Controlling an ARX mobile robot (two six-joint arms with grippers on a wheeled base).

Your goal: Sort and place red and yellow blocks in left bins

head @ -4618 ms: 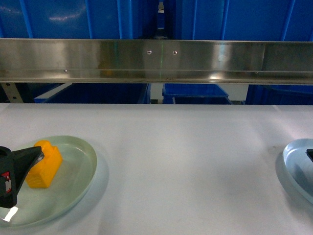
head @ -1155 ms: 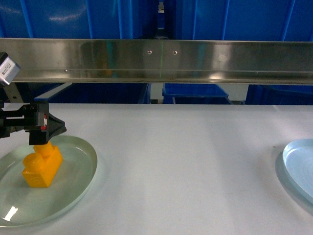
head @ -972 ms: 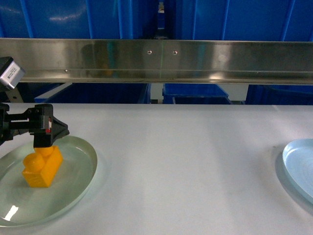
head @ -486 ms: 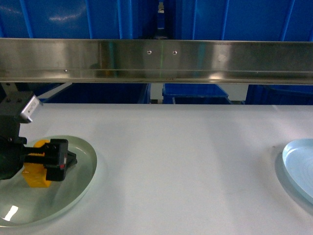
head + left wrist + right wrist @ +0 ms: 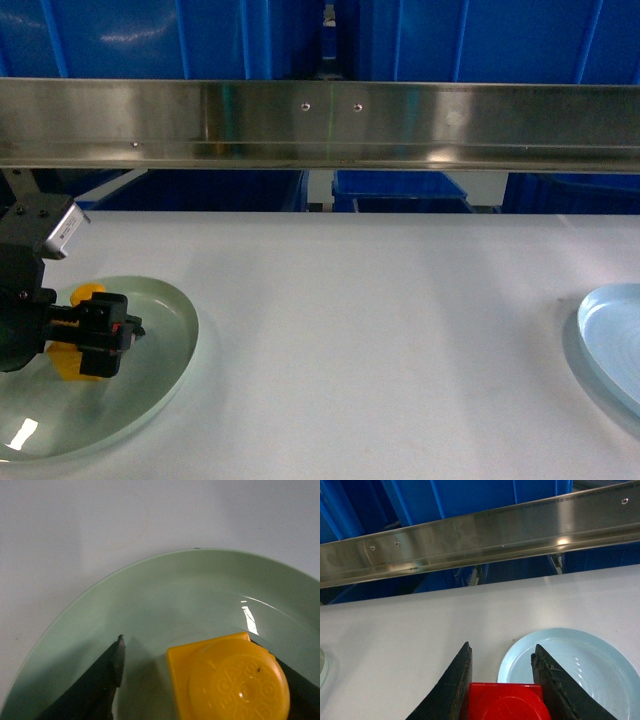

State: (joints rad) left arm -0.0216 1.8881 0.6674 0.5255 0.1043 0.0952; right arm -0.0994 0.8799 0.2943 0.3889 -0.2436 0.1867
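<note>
Left gripper (image 5: 118, 333) is down in the green plate (image 5: 165, 375) with its jaws spread on either side of the yellow brick (image 5: 85, 296). From the wrist cam one finger (image 5: 112, 672) sits clear of the brick with a gap, the other finger is right at the brick's far side, so not squeezing it yet as far as I can see.

Going big to small: white table (image 5: 380, 330) takes up most of the scene, steel rail (image 5: 320, 125) runs across the back, and blue bins (image 5: 120, 35) are stacked behind and under it. Green plate sits at the table's left edge, pale blue plate (image 5: 610, 345) at the far right, well apart.

Right gripper (image 5: 502, 680) isn't visible from the head cam, but its wrist cam shows it hanging above the table just beside the blue plate, fingers pinching a red brick (image 5: 505, 702).

Yellow brick stands in the green plate, stud up.
</note>
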